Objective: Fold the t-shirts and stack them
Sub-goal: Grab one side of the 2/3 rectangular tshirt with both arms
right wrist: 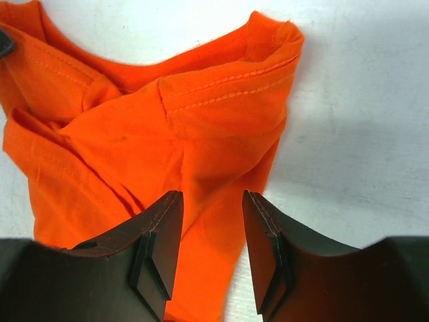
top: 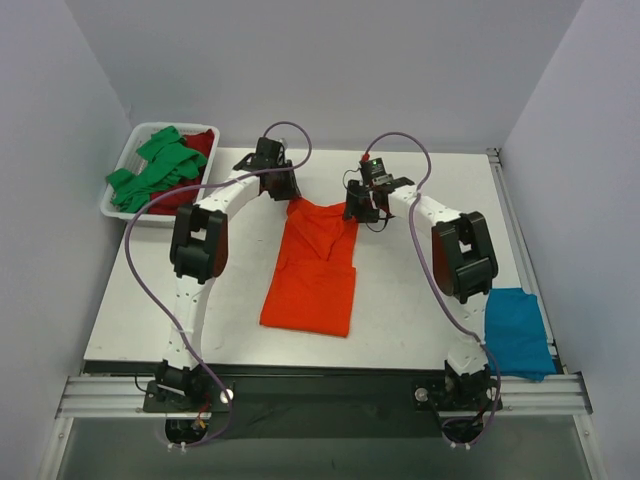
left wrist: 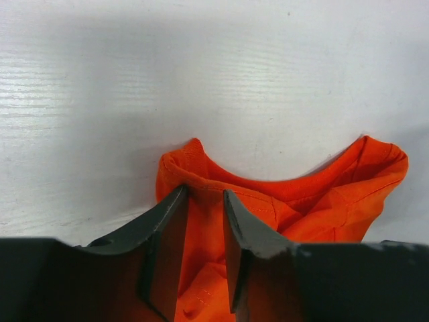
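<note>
Dark fingers of the left gripper (left wrist: 204,194) fill the bottom of its wrist view, parted, released, nothing pinched between them, poised right over the collar corner of the orange t-shirt (left wrist: 322,201). Over on the other wrist, the right gripper (right wrist: 212,196) stands the same way, jaws apart and empty, low above the rumpled shoulder seam at the opposite corner. From above, that orange shirt lies at the centre of the white table (top: 420,310), folded narrow, collar end towards 12 o'clock and hem towards 6, both arms meeting at its top edge. Plenty of bare tabletop at 3 o'clock and at 8 o'clock, and a free strip along the far edge at 12. At 10 o'clock the white tray (top: 118,195) sits at the table's corner, holding the green t-shirt (top: 160,165) heaped on the dark red t-shirt (top: 203,142). At 4 o'clock the teal t-shirt (top: 517,330) lies folded at the right edge, overhanging it, just beside the right arm's base. Pale grey walls (top: 330,70) box the table in on three sides; a metal rail (top: 320,395) runs along the near edge.
</note>
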### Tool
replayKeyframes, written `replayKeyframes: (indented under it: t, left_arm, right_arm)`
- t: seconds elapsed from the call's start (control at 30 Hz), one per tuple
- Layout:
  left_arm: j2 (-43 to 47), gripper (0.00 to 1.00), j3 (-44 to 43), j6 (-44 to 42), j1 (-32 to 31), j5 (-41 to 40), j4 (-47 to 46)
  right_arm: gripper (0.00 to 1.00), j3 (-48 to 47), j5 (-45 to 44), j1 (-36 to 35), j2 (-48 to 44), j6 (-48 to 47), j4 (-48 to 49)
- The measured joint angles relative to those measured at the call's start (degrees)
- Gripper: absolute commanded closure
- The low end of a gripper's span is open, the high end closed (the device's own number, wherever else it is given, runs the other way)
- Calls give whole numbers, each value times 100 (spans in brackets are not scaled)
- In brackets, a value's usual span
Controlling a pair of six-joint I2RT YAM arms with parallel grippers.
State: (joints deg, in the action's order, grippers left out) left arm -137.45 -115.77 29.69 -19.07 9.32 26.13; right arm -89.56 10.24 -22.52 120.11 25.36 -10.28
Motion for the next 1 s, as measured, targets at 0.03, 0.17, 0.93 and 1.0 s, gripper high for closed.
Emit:
replayKeyframes:
  t: [0.03, 0.17, 0.93, 1.0]
  left_arm:
    - [-4, 57, 0, -17, 0, 15, 7]
    - [-4, 48, 0, -57, 7, 81, -9]
    - [1032, 34, 348, -35, 92, 297, -57]
    - [1351, 34, 695, 79, 92, 337, -122]
  right_arm:
    - [58, -20, -26, 9, 28, 7, -7]
    - [55, -122, -162, 63, 142, 20, 2]
    - [92, -1797, -140, 442, 1394, 164, -240]
    - [92, -1976, -136, 459, 1519, 170, -299]
